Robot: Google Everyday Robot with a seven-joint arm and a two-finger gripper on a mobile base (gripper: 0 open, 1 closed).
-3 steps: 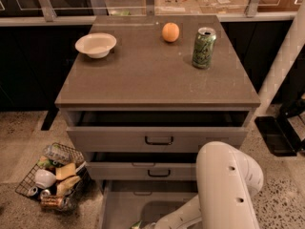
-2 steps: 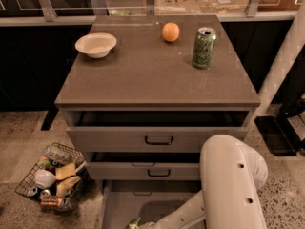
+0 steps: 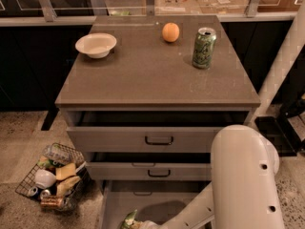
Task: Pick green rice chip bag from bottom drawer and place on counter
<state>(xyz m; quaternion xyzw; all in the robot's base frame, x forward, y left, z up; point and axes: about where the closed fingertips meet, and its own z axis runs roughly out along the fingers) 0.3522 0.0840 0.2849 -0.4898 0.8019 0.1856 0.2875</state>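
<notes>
The bottom drawer [image 3: 164, 198] stands pulled open at the lower edge of the camera view, showing its grey inside. My white arm reaches down into it from the right. My gripper [image 3: 144, 223] is raised off the drawer's floor at the picture's bottom edge. A corner of the green rice chip bag [image 3: 129, 220] shows right at the gripper, touching it on its left. Most of the bag is cut off by the frame. The grey-brown counter [image 3: 143, 75] tops the cabinet above.
On the counter stand a white bowl [image 3: 96, 44], an orange [image 3: 170, 32] and a green drink can [image 3: 204, 48]. The two upper drawers [image 3: 157, 140] are slightly open. A wire basket of rubbish [image 3: 52, 175] sits on the floor to the left. A white post [image 3: 281, 66] rises on the right.
My arm has shifted a little to the right, and the green corner of the bag now shows a little more at the gripper. Nothing on the counter moved.
</notes>
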